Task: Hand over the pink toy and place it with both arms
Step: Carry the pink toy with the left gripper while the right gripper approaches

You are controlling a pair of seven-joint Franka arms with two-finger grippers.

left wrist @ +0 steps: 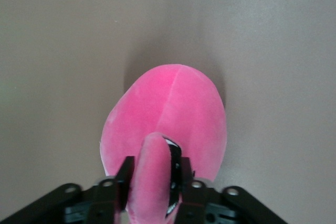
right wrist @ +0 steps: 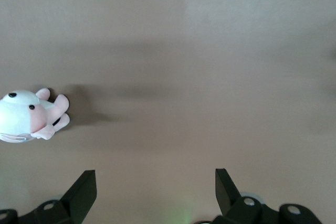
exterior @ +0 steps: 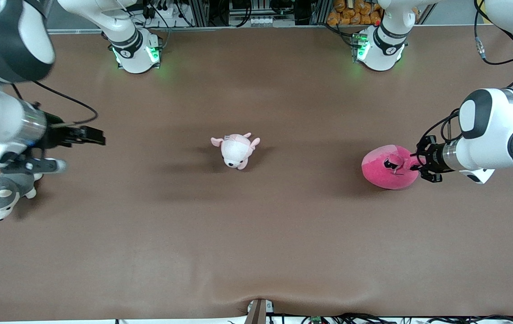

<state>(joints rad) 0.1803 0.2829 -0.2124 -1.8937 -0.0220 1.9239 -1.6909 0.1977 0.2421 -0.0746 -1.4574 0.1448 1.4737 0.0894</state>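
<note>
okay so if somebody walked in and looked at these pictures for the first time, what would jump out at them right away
The hot-pink plush toy at the left arm's end of the table grabs the eye first, with the left hand pinching a fold of it between its fingers. Next comes the small pale pink-and-white plush sitting alone mid-table. The right hand is moving, open, above the table at the right arm's end, near a grey husky plush.
</note>
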